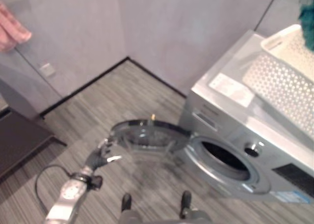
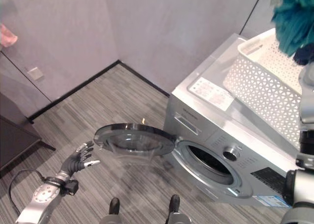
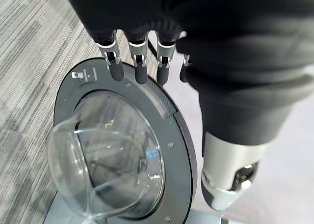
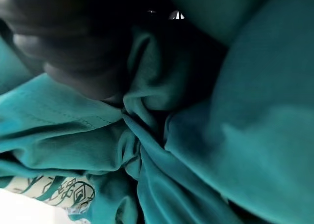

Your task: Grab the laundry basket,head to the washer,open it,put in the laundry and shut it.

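- The laundry basket [image 2: 267, 89], white with a pierced lattice wall, stands on top of the washer [image 2: 216, 130], toward its far right end; its long axis runs along the washer's top, parallel to the front edge.
- The teal laundry [image 2: 293, 18] hangs bunched above the basket's far end, clear of the rim in the right eye view; the left eye view catches just a scrap of it at the corner, over the basket [image 1: 287, 71].
- The right wrist view is close on that teal cloth [image 4: 206, 135], gathered into tight folds against a dark shape [image 4: 68, 52] at the corner; a patterned white patch shows beneath the cloth. The right hand's fingers are curled round the cloth.
- The washer's round door [image 2: 133, 139] is swung wide open to the washer's left, standing upright with its glass bowl facing the robot, and the dark drum opening [image 2: 211, 162] faces forward.
- The left hand [image 2: 78, 160] is just beside the door's outer rim, fingers spread and relaxed, holding nothing.
- The left wrist view shows what the eye views cannot: the fingertips [image 3: 116, 69] lie right at the grey rim of the door [image 3: 122, 150], beside its small latch; actual contact cannot be told.
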Available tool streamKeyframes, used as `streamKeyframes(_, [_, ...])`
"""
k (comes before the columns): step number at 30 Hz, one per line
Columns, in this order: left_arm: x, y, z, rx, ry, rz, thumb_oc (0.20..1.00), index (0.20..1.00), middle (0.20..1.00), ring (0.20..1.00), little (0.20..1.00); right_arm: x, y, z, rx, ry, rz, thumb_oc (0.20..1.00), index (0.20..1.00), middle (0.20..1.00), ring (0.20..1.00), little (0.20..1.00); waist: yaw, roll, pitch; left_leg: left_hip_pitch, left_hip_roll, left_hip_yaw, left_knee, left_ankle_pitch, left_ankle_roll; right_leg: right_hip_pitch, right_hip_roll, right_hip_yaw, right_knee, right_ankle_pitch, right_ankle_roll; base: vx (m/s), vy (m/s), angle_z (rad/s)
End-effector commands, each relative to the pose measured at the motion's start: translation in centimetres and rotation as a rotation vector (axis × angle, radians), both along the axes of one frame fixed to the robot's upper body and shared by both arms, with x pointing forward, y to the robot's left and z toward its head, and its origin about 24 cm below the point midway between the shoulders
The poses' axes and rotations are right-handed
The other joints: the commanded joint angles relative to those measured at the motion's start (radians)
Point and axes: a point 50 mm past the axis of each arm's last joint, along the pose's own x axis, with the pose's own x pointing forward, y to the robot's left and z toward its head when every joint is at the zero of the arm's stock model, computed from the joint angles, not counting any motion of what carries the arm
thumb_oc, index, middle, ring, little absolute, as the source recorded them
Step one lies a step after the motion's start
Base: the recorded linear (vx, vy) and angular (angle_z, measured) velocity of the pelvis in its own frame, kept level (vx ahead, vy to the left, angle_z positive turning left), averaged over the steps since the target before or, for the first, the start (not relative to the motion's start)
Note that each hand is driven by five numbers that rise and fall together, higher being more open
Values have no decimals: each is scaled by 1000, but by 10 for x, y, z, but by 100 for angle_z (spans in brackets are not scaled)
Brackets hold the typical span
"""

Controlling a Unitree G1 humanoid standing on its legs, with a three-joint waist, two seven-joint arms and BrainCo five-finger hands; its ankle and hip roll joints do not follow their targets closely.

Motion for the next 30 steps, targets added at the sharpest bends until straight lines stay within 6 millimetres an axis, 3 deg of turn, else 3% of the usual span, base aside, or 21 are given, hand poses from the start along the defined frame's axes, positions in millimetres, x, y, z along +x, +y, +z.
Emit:
streamKeyframes(1, [9, 0, 25, 71, -126, -55, 1000, 1000, 1000, 1000, 1000, -31, -1, 33, -64, -219, -110, 200, 200, 200, 200, 200, 19, -70, -61, 35, -8, 62, 37, -91, 56, 41, -43, 23, 94, -158, 32, 8, 43, 5])
streamKeyframes(7, [11, -4, 24, 78, -139, -57, 1000, 1000, 1000, 1000, 1000, -35, 20, 20, -124, -241, -77, 200, 200, 200, 200, 200, 22, -83, -73, 37, -24, 56, 62, -114, 72, 48, -58, 28, 105, -163, 38, -2, 71, 2])
streamKeyframes(19, [23, -20, 39, 49, -237, -80, 1000, 1000, 1000, 1000, 1000, -26, 56, -43, -72, -126, 165, 200, 200, 200, 200, 200, 9, -100, -68, 17, -87, 78, 217, -209, 120, 42, -126, 71, 132, -131, 59, -25, 126, -5])
streamKeyframes(21, [36, -36, 66, 45, -369, -142, 1000, 1000, 1000, 1000, 1000, -27, 67, -66, -21, -81, 258, 200, 200, 200, 200, 200, -8, -98, -60, 6, -116, 92, 278, -260, 140, 33, -157, 94, 143, -118, 76, -72, 275, -12])
streamKeyframes(27, [60, -90, 145, 52, -760, -321, 1000, 1000, 1000, 1000, 1000, -29, 93, -90, 65, -34, 477, 200, 200, 200, 200, 200, -56, -112, -30, -29, -208, 163, 351, -318, 206, -58, -248, 155, 141, 1, 113, -180, 282, -33])
streamKeyframes(30, [64, -110, 181, 70, -925, -381, 1000, 1000, 1000, 1000, 1000, -31, 105, -97, 94, -18, 588, 200, 200, 200, 200, 200, -63, -94, 2, -44, -202, 205, 360, -304, 223, -86, -273, 61, 233, -2, 88, -265, 172, -46])
